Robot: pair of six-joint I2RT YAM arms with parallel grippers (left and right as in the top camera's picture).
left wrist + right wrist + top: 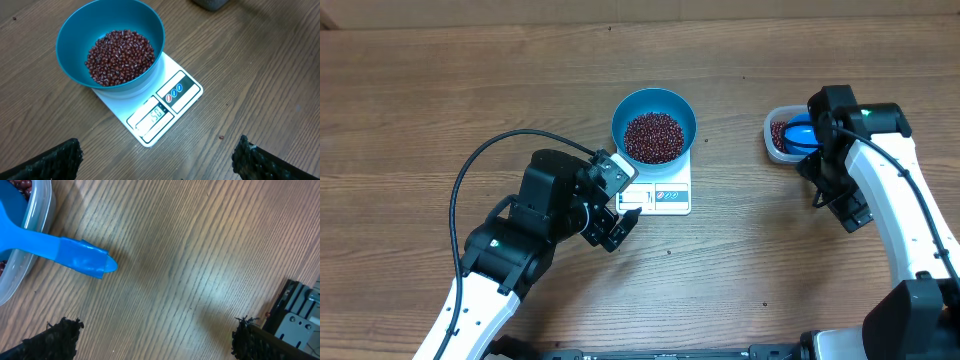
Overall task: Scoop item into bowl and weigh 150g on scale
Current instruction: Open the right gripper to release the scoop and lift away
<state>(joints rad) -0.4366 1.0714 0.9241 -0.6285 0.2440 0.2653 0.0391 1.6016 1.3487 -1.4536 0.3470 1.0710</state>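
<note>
On the wooden table (440, 90), seen from above, a small white scale (665, 197) sits near the centre. A round, bright blue bowl (681, 108) rests on the scale's back part, leaving the display strip at the front edge uncovered. Small dark red-brown beans (653, 137) fill the bottom of the bowl in a loose heap.

The left gripper (617, 225) hangs just beside the scale's front left corner, jaws spread wide and holding nothing. Its wrist camera looks down on the bowl (75, 35), the beans (120, 55) and the scale (185, 95), whose digits appear to read 150. The black fingers (55, 160) show at the two bottom corners, far apart, with bare wood between them.

Well off to the right, a clear tub (772, 135) holds more beans and a blue scoop (800, 135) lying in it. The right gripper (835, 208) hovers over bare wood just in front of the tub, also fully open and empty. From its wrist camera, the scoop's handle (65, 252) sticks out over the tub's rim (42, 210), apart from the black fingertips (50, 340).
</note>
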